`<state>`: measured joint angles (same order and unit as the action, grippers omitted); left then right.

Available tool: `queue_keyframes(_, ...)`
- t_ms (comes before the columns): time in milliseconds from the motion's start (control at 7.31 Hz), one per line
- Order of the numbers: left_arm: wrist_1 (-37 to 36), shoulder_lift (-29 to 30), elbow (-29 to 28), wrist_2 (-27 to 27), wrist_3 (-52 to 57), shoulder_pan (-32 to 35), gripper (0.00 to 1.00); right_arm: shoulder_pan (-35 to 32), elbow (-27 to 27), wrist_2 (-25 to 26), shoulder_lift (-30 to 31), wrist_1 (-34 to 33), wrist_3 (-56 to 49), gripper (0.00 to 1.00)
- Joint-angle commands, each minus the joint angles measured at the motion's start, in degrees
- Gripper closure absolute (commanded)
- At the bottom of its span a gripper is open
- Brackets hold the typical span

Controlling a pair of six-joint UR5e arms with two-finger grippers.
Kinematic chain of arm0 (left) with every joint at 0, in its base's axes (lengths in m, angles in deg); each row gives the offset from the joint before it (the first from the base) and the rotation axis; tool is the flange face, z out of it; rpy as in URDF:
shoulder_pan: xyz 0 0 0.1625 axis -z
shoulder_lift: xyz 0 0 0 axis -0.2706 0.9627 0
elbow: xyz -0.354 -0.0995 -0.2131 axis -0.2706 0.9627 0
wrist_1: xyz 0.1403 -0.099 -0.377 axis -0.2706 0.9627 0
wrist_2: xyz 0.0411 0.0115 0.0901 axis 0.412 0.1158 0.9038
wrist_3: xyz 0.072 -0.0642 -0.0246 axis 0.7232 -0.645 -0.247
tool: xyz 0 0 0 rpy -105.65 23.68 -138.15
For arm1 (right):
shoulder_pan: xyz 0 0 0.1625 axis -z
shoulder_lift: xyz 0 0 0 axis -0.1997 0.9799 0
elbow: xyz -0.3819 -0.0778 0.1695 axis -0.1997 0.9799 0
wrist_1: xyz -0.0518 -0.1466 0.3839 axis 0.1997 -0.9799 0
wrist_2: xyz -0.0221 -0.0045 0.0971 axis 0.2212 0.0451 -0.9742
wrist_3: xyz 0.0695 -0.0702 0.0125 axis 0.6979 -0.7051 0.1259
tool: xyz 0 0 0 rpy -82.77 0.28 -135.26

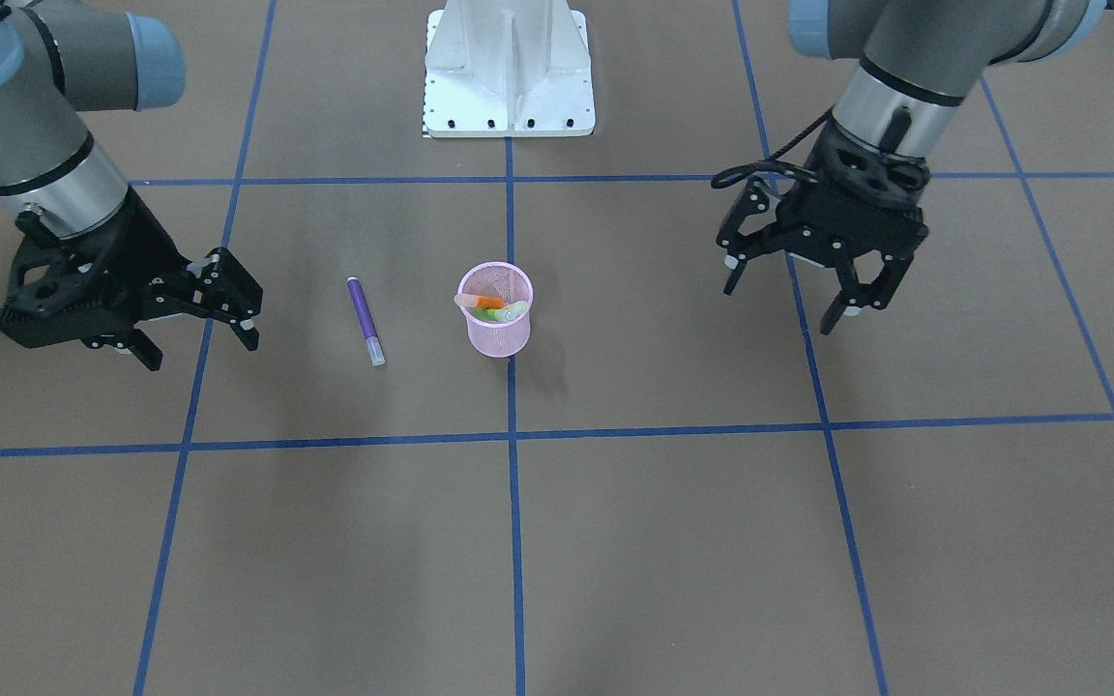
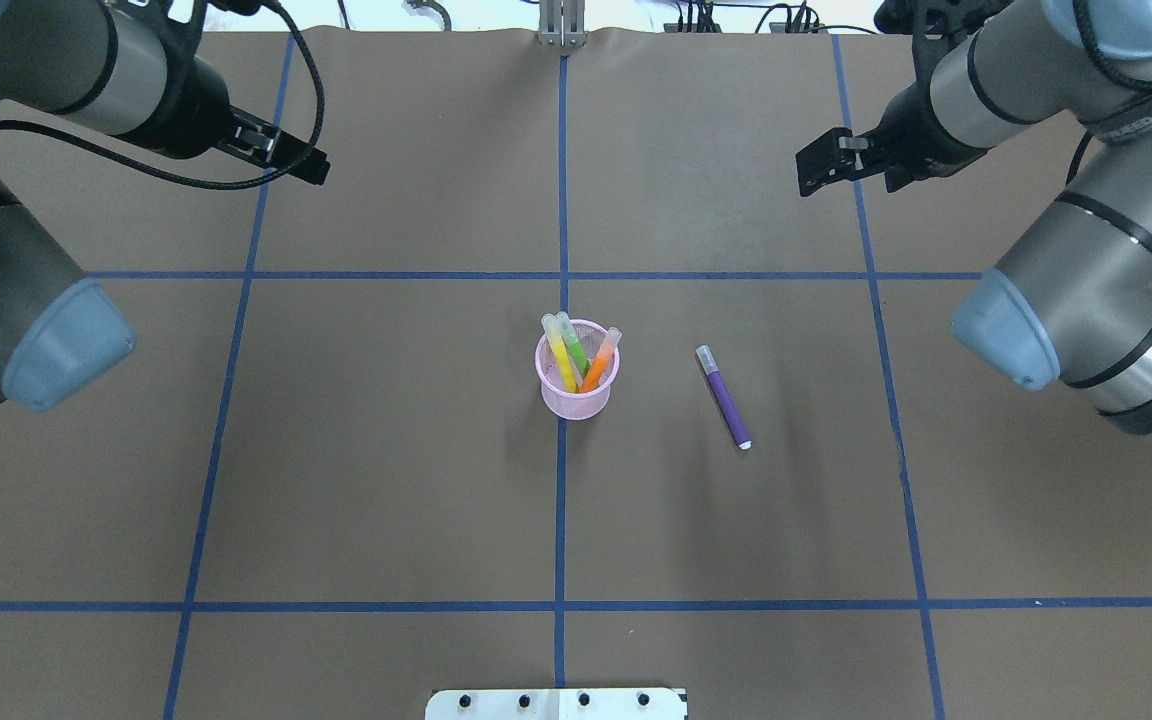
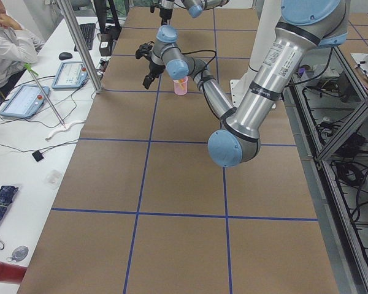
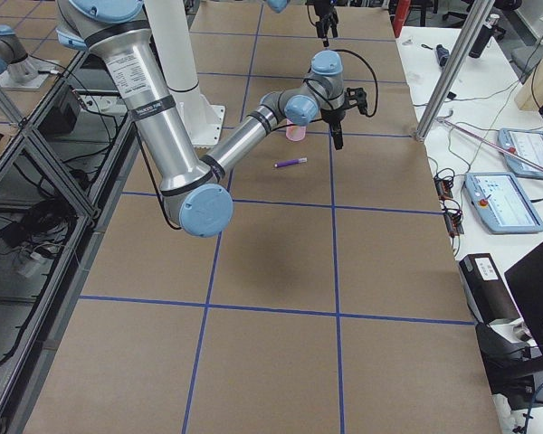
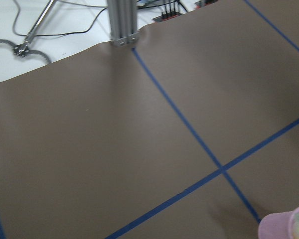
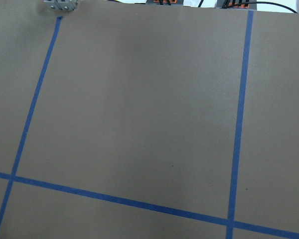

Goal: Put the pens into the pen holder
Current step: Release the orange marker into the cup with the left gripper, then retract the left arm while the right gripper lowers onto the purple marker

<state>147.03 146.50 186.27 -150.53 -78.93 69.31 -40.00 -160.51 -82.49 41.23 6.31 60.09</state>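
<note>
The pink wire-mesh pen holder [image 1: 496,324] stands upright at the table's middle, on a blue tape line; it also shows in the overhead view [image 2: 577,390]. Yellow [image 2: 561,352], green [image 2: 574,345] and orange [image 2: 599,365] pens stand in it, caps up. A purple pen [image 1: 364,319] lies flat on the table beside the cup, toward my right arm's side [image 2: 724,398]. My left gripper [image 1: 779,304] is open and empty, hanging above the table well away from the cup. My right gripper [image 1: 201,351] is open and empty, beyond the purple pen from the cup.
The white robot base plate [image 1: 509,72] sits at the table's robot side. Blue tape lines [image 1: 513,435] mark a grid on the brown table. A metal post [image 2: 561,25] stands at the far edge. An operator [image 3: 6,37] sits beside a side desk.
</note>
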Motion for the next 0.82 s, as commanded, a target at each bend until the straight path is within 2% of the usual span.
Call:
queue_keyframes(0,-0.84,-6.17,5.02,-1.18,2.8,1.41,0.01,9.72,0.24,9.53,-0.13,-0.02,-0.08,0.01)
queue_keyframes(137,-0.83,-6.62,5.4,-0.84,2.8,1.41,0.01,11.42,0.33,10.1,-0.22,0.41,-1.13,0.03)
queue_keyframes(274,-0.75,-6.63,5.67,-0.83,2.63,1.41,0.01,13.53,1.12,10.36,-0.4,4.77,-6.71,0.02)
queue_keyframes(410,-0.75,-6.71,6.45,-0.83,2.19,1.41,0.01,14.07,4.08,10.37,-0.05,12.12,-11.73,0.02)
queue_keyframes(684,-0.75,-6.63,6.63,-0.83,2.01,1.32,0.01,16.26,9.54,10.72,-0.58,13.07,-11.78,0.06)
